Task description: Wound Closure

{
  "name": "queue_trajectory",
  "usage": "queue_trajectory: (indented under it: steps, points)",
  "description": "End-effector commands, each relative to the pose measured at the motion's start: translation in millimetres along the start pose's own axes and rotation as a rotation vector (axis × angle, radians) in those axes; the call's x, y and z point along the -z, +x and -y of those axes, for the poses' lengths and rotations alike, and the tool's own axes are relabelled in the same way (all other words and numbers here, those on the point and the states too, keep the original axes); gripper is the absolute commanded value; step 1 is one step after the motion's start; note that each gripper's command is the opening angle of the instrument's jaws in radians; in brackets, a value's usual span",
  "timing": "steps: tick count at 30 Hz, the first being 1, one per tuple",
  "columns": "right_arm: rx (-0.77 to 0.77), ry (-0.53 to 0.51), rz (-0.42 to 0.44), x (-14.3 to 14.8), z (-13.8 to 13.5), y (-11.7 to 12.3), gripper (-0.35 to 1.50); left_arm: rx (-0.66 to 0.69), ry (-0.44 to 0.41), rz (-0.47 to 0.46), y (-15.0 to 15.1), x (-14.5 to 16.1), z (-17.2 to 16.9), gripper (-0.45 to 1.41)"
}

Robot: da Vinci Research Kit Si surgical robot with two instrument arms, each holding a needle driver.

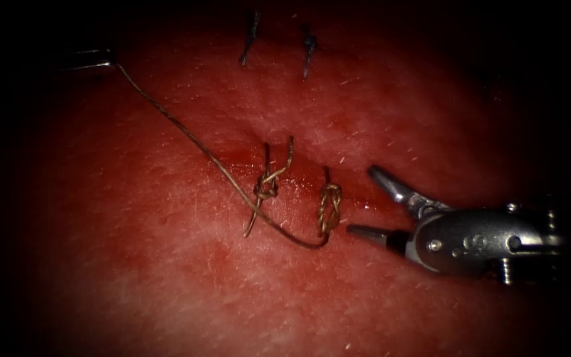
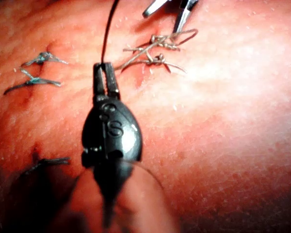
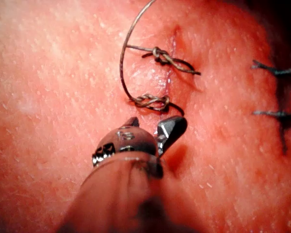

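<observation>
Left steel needle driver clamps the tan thread slack; right needle driver gapes empty beside the knotted stitch (trimming looks due, needing jaws astride thread).

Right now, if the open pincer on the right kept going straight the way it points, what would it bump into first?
Probably the nearer knot in the thread, just left of the right pincer; depth is hard to judge, so it might pass above it.

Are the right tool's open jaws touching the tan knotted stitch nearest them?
Apart. The endoscope view shows bare tissue between the right tool and that knotted stitch.
</observation>
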Motion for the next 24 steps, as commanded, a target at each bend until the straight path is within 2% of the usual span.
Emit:
queue_trajectory:
  steps: [1,3,5,6,10,11,12,15,19,24]
  points:
    - [-0.028,-0.005,-0.012,0.6,0.5,-0.1,0.66,-0.003,0.001,-0.001,0.6,-0.3,0.6,-0.45]
    - [-0.064,-0.022,-0.029,1.6,0.6,-0.1,0.63,-0.003,0.001,-0.002,0.4,0.0,1.4,-0.45]
    - [-0.165,-0.047,-0.06,2.8,0.9,0.0,0.59,-0.007,-0.002,0.005,-0.1,0.3,3.0,-0.45]
    - [-0.264,-0.046,-0.07,3.3,1.4,0.3,0.59,-0.008,-0.004,0.006,-0.4,0.5,4.1,-0.45]
    - [-0.409,-0.016,-0.111,3.4,1.9,1.2,0.64,-0.016,0.0,0.014,-0.9,0.5,6.8,-0.45]
    - [-0.451,0.007,-0.163,3.1,1.8,2.1,0.84,-0.027,-0.001,0.014,-1.3,0.4,7.9,-0.45]
    - [-0.452,0.011,-0.171,2.8,1.9,2.6,1.01,-0.031,-0.001,0.014,-1.6,0.3,8.2,-0.45]
    - [-0.403,0.018,-0.163,1.3,2.3,5.0,1.31,-0.036,-0.002,0.014,-2.5,0.3,8.7,-0.45]
    - [-0.263,0.038,-0.123,-1.7,3.3,7.9,1.43,-0.04,-0.006,0.03,-4.2,0.3,9.1,-0.45]
    - [-0.205,0.042,-0.119,-4.4,4.2,8.0,1.43,-0.045,0.001,0.037,-5.2,0.3,9.6,-0.45]
